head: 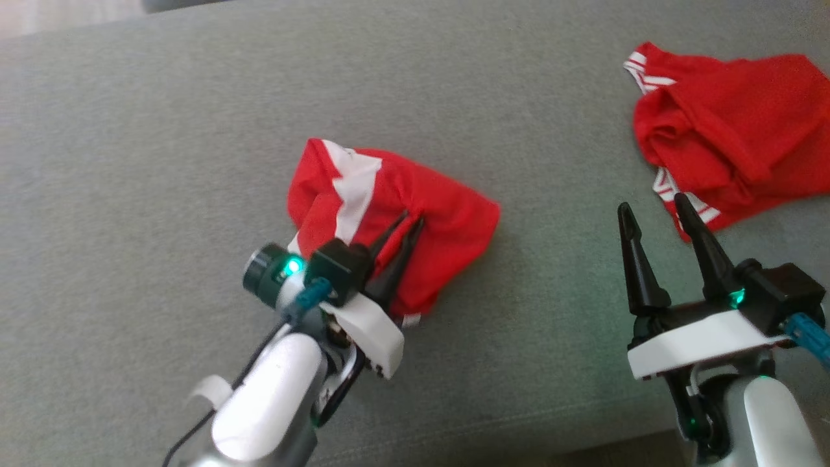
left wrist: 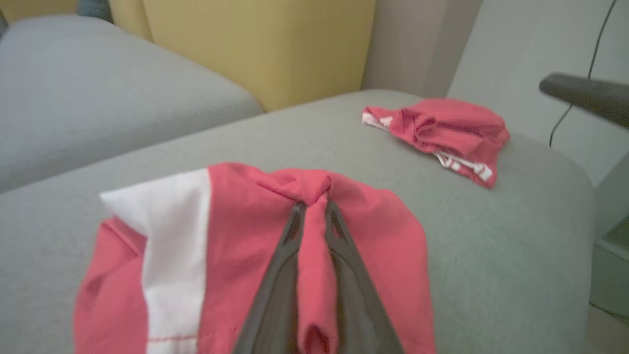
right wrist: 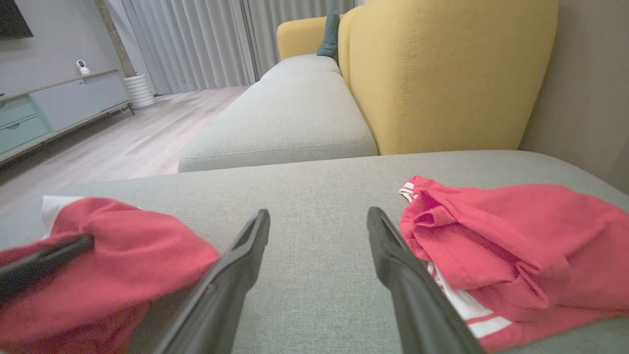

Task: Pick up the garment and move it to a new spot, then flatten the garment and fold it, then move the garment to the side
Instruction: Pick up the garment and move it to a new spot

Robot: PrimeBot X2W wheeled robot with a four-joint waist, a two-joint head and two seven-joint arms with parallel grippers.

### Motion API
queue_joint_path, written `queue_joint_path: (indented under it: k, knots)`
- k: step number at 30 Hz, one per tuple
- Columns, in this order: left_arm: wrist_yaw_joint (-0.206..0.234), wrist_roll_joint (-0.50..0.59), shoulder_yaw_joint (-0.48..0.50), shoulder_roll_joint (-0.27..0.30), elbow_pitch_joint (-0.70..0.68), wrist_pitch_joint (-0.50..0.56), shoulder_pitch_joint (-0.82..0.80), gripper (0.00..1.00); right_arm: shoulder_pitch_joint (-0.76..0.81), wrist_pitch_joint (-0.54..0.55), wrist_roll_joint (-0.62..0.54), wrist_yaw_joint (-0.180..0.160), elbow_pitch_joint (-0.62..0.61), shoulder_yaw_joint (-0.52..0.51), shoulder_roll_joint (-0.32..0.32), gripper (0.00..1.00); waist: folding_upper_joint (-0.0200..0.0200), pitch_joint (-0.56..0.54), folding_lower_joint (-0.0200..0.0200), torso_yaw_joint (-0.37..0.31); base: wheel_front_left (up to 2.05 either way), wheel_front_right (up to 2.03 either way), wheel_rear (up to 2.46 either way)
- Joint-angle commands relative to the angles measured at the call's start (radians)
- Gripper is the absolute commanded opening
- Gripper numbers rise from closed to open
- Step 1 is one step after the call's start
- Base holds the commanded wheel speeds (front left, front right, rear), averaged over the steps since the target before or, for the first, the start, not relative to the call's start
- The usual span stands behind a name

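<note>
A red garment with a broad white band (head: pixel 389 214) lies bunched in the middle of the grey cushion. My left gripper (head: pixel 415 217) is shut on a pinched fold near its middle; in the left wrist view that fold of the garment (left wrist: pixel 314 246) runs between the two dark fingers of the left gripper (left wrist: pixel 314 206). My right gripper (head: pixel 652 211) stands open above bare cushion to the right, holding nothing. From the right wrist, the right gripper (right wrist: pixel 318 219) gapes wide, with the held garment (right wrist: pixel 123 260) at its left.
A second red garment with striped white trim (head: pixel 733 136) lies crumpled at the far right of the grey cushion (head: pixel 162 162). A yellow sofa back (right wrist: pixel 442 73) rises behind. The cushion's front edge runs near the bottom of the head view.
</note>
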Motion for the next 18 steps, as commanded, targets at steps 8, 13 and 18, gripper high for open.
queue_joint_path:
  k: [8,13,18]
  knots:
    - [0.002,0.019,-0.012,-0.005,0.169,0.014,-0.059,0.00,-0.040,-0.033,0.024,-0.001,-0.001,0.019,0.000,1.00,0.0000,0.012,0.0000,-0.023,0.00,0.00,0.00]
    - [0.012,0.009,-0.009,-0.006,0.220,-0.007,-0.054,0.49,-0.036,-0.030,0.024,-0.001,0.008,0.019,0.000,1.00,0.0000,-0.012,0.0000,0.009,0.00,0.00,0.00]
    - [0.017,-0.029,0.008,-0.014,0.181,-0.076,-0.018,1.00,-0.028,-0.018,0.013,-0.001,0.008,0.022,0.000,1.00,0.0000,-0.050,0.0000,0.040,0.00,0.00,0.00]
